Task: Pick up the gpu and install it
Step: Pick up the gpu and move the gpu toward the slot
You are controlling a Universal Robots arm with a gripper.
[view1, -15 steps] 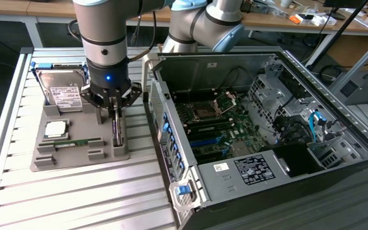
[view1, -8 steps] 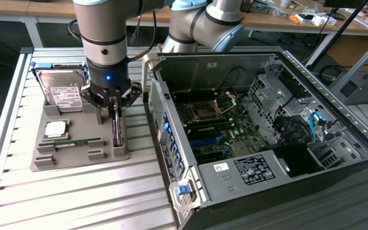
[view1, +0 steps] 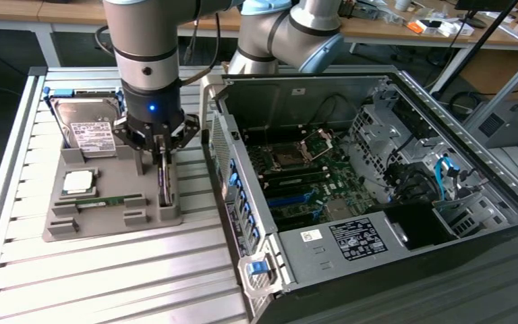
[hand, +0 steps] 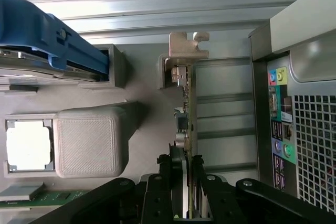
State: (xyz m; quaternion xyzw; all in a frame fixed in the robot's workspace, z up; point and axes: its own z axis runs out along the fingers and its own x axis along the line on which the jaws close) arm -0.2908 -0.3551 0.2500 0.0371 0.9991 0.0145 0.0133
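The slatted counter (view1: 106, 283) carries an open computer case (view1: 318, 260), its motherboard exposed for access. Beside it, toward the counter's edge at the exterior view's left, a grey parts tray (view1: 88, 226) stands the gpu (view1: 164, 182) on edge in a slot, so the pincer (view1: 161, 150) can pinch its upper edge.

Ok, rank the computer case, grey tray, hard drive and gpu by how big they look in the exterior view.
Largest to smallest:
1. computer case
2. grey tray
3. hard drive
4. gpu, which stands edge-on to the camera and shows as a thin strip
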